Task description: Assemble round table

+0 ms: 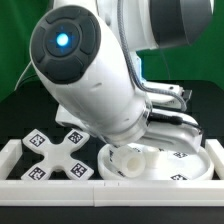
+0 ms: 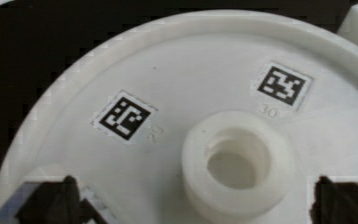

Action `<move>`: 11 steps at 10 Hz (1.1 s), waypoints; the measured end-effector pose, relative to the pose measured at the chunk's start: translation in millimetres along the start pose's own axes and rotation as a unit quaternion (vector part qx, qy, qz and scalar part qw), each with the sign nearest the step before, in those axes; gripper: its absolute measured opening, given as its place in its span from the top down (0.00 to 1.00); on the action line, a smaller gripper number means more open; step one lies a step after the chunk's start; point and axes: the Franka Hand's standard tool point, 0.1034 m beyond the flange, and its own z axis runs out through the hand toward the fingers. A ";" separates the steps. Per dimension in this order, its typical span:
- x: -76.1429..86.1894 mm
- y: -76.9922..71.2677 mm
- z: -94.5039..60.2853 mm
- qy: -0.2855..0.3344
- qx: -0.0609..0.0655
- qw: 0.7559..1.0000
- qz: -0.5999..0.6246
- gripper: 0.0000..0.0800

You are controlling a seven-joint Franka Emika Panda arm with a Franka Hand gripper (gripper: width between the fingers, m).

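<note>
The large round disc [image 2: 176, 90] of the round table lies flat and fills the wrist view, with two square tags and a raised socket hub [image 2: 243, 162] at its middle. In the exterior view the disc [image 1: 170, 165] shows low at the right, partly hidden by the arm. The X-shaped cross base [image 1: 58, 152] lies flat at the exterior view's left, tags up. My gripper [image 2: 197, 205] hangs just over the disc, open, its dark fingertips [image 2: 55, 205] standing wide on either side of the hub with nothing held. The short leg lies on the disc.
A white raised rail [image 1: 20, 172] borders the black work surface at the front and the exterior view's left. The bulky white arm [image 1: 90, 70] covers most of the exterior view. A green backdrop stands behind.
</note>
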 end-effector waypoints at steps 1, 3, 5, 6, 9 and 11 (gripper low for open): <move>2.5 4.9 -0.2 -0.002 0.002 1.000 -0.007 0.19; 6.1 11.8 -6.7 0.003 0.003 1.000 -0.027 0.19; 8.5 18.8 -9.4 0.005 0.001 0.999 -0.043 0.19; 9.2 22.1 -11.0 0.005 0.003 0.999 -0.049 0.19; 14.2 30.6 -9.3 0.006 -0.004 0.999 -0.054 0.19; 21.1 29.8 -6.7 0.019 -0.002 0.998 -0.052 0.19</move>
